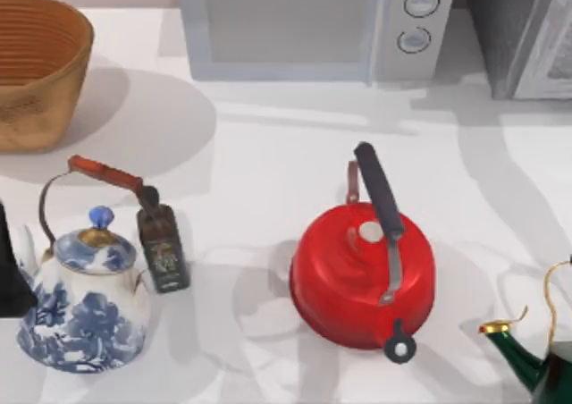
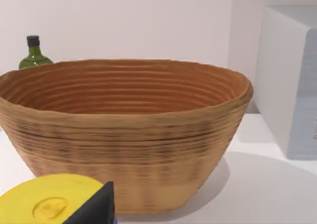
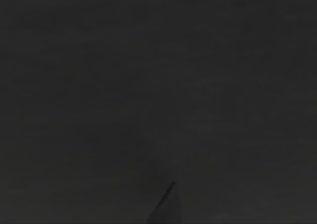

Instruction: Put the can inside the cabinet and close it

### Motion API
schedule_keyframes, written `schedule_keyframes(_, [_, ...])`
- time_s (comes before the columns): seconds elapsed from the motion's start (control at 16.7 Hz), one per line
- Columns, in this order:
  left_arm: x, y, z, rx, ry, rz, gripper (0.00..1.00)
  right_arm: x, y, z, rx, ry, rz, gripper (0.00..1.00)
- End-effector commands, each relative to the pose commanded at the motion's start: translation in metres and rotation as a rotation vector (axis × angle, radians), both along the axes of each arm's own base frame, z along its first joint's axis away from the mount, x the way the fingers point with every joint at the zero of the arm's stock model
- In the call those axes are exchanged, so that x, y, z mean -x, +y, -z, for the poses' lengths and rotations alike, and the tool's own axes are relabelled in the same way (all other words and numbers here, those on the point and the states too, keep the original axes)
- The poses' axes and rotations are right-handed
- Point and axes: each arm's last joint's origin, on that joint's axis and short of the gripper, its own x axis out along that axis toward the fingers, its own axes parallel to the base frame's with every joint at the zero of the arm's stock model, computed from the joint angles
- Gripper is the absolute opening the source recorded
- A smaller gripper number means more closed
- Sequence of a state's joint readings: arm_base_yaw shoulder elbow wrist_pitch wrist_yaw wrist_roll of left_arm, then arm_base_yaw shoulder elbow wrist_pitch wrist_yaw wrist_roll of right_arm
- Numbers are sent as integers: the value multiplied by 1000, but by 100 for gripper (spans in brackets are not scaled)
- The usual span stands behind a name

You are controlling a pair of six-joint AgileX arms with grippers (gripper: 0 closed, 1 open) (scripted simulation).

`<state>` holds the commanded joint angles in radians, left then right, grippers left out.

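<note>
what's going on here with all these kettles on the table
The left gripper is at a yellow-topped can right now. A glossy red kettle with a dark handle sits in the middle, a blue-and-white floral porcelain kettle at the left beside a dark brown labelled bottle. The dark grey speckled cabinet stands at the back right, next to a white microwave. The left wrist view faces a woven wicker basket; the right wrist view is dark.

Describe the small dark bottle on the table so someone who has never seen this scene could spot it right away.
Start at the blue and white kettle near the table's left edge in the top view. The bottle stands right beside it, on the side toward the red kettle. It is a slim, dark brown, square-sided bottle with a printed label, far smaller than either kettle.
</note>
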<state>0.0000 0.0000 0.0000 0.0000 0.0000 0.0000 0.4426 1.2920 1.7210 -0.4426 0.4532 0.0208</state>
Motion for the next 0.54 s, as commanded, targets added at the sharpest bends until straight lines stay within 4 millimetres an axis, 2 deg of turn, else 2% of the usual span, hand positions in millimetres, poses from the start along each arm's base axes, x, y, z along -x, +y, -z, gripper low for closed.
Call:
schedule_keyframes(0.06, [0, 0, 0, 0, 0, 0, 100, 7, -10, -6, 4, -19, 43, 100])
schedule_keyframes(0.18, [0, 0, 0, 0, 0, 0, 100, 1, -10, -7, 3, -22, 43, 100])
schedule_keyframes(0.42, [0, 0, 0, 0, 0, 0, 100, -36, -9, -5, 5, -15, 43, 100])
schedule_keyframes(0.54, [0, 0, 0, 0, 0, 0, 100, -43, -11, -6, 4, -19, 43, 100])
